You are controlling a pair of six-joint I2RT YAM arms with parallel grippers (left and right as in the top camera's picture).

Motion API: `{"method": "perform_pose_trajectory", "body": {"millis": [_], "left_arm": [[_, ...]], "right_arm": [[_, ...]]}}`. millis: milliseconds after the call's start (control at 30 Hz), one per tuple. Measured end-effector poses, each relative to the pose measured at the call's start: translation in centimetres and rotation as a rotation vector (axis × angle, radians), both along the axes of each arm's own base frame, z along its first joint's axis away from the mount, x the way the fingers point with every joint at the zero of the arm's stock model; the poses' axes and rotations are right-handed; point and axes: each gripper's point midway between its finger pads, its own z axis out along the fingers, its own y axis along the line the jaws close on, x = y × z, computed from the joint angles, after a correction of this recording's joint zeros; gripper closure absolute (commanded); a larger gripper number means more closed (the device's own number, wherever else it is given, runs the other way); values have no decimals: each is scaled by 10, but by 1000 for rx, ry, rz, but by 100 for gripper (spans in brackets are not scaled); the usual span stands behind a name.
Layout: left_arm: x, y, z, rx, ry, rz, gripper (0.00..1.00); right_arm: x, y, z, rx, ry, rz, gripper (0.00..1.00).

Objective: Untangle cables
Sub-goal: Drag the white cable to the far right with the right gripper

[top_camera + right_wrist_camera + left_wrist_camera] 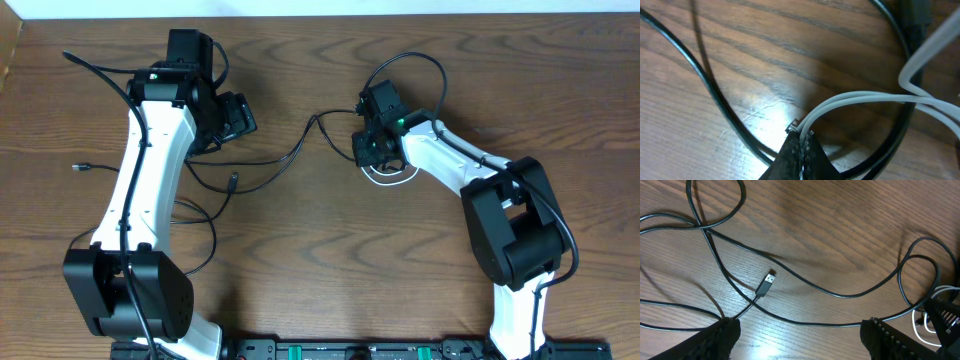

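The white cable, judged light and limp, is pinched at its doubled strand by the closed right gripper; the left gripper is held wide, empty.

Overhead downward, wrists close (white cable shared)

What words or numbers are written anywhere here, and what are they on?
None can be read in any view.
The plug on the black cable: no mark shows.
The white cable: plain, no print.
The dark bar at the edge of the table: small green parts, too tiny to tell whether they carry writing.
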Motion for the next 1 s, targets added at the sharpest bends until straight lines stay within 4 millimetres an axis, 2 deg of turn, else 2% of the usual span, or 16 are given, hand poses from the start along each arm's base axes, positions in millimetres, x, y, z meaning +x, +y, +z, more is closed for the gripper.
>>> {"method": "perform_pose_trajectory", "body": {"millis": [67,133,167,267,300,333,400,433,467,500,533,567,733,800,900,1000], "left_arm": [[0,0,0,0,0,0,18],[0,0,0,0,0,0,18],[0,0,0,0,1,0,18],[0,0,0,0,1,0,18],[0,0,0,0,0,0,18],[0,0,0,0,1,0,18],[0,0,0,0,0,0,18],[0,0,0,0,0,0,18],[0,0,0,0,1,0,18],[0,0,0,0,0,0,18],[0,0,0,0,1,0,18],[0,0,0,0,1,0,18],[0,0,0,0,1,0,18],[0,0,0,0,0,-1,18],[0,0,0,1,0,-2,17],[0,0,0,1,0,-2,17]], "right_arm": [[1,3,10,24,-12,6,99],[7,6,47,71,-81,13,99],[14,6,84,109,-162,23,99],[18,5,159,174,-331,49,99],[17,5,177,188,-371,58,99],[16,5,211,216,-454,70,99],[12,3,272,262,-620,99,99],[10,2,284,271,-654,104,99],[6,0,314,291,-739,115,99],[4,-2,327,300,-779,119,99],[-1,-7,352,306,-852,113,99],[-9,-20,386,304,-955,83,99],[-36,-63,451,230,-1158,-30,99],[-42,-79,464,181,-1208,-77,99],[-40,-100,489,87,-1328,-157,99],[-50,-127,537,22,-1524,-280,99]]}}
